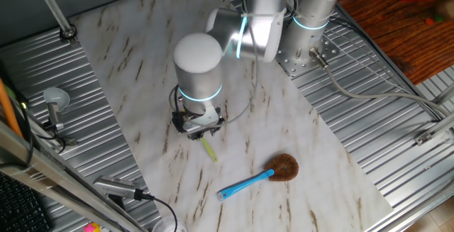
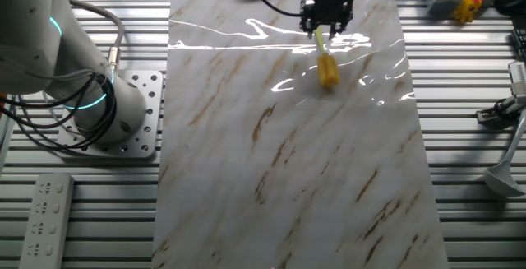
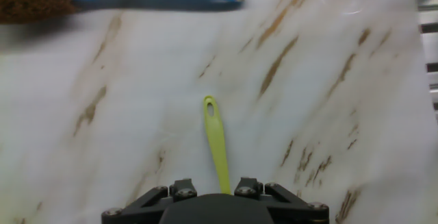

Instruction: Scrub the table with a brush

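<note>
A: Closest to the hand camera, the black two-finger gripper (image 3: 217,198) is seen from behind, with the slim brush with a pale yellow-green handle and yellow bristle head (image 3: 216,138) running out from under its housing toward the loop at the handle's end.

B: Is the brush actually clamped?

A: It cannot be told for certain. The fingertips are hidden in the hand view; in the other fixed view the gripper (image 2: 325,29) is placed right over the upper handle, with the yellow bristle head (image 2: 329,72) resting on or just above the large white marble-patterned table with brown streaks (image 2: 288,162). The fingers appear to stand apart at the handle, and contact is not shown.

B: And further out?

A: A larger blue-handled brush with round brown bristles (image 1: 257,177) is lying on the table beyond, well apart from the gripper.

B: What could go wrong?

A: If the thin handle is held loosely, it could be twisted or pulled out between the fingers once scrubbing pressure is applied. If the arm is pressed down too steeply, the bristles could be splayed and the handle levered free. A long stroke toward the blue brush could knock it aside.
</note>
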Motion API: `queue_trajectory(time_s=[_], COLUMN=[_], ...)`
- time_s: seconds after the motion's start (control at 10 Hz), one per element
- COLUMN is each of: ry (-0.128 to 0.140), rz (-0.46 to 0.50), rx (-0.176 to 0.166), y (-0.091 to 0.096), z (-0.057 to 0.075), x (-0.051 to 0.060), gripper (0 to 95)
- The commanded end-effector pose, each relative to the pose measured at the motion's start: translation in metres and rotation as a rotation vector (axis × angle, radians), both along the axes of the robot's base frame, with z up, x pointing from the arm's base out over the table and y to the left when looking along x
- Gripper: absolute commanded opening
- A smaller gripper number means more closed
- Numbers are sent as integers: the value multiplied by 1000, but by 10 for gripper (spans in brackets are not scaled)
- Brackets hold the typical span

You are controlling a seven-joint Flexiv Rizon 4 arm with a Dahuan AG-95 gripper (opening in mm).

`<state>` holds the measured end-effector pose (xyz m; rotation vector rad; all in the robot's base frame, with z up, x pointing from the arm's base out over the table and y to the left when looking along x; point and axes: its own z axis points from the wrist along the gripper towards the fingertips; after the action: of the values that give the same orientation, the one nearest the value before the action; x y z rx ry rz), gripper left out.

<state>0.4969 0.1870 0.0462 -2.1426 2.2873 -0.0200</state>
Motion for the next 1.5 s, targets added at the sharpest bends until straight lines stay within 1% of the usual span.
queue_trajectory(time_s=[0.1,0.2,0.3,0.4,0.5,0.6,0.8,1.0,1.3,1.5], ry=[1,4,10,17,20,20,20,18,18,17], rz=[-30,-44,-45,-42,-44,-45,-39,-39,-33,-31], rx=[-9,-8,1,2,4,6,8,7,10,10], y=[0,0,0,0,1,3,5,9,10,12], z=[-1,-1,-1,-1,-3,-10,-16,-17,-24,-27], x=[2,2,2,2,4,5,5,8,9,9], gripper=[380,190,190,190,190,190,190,190,190,190])
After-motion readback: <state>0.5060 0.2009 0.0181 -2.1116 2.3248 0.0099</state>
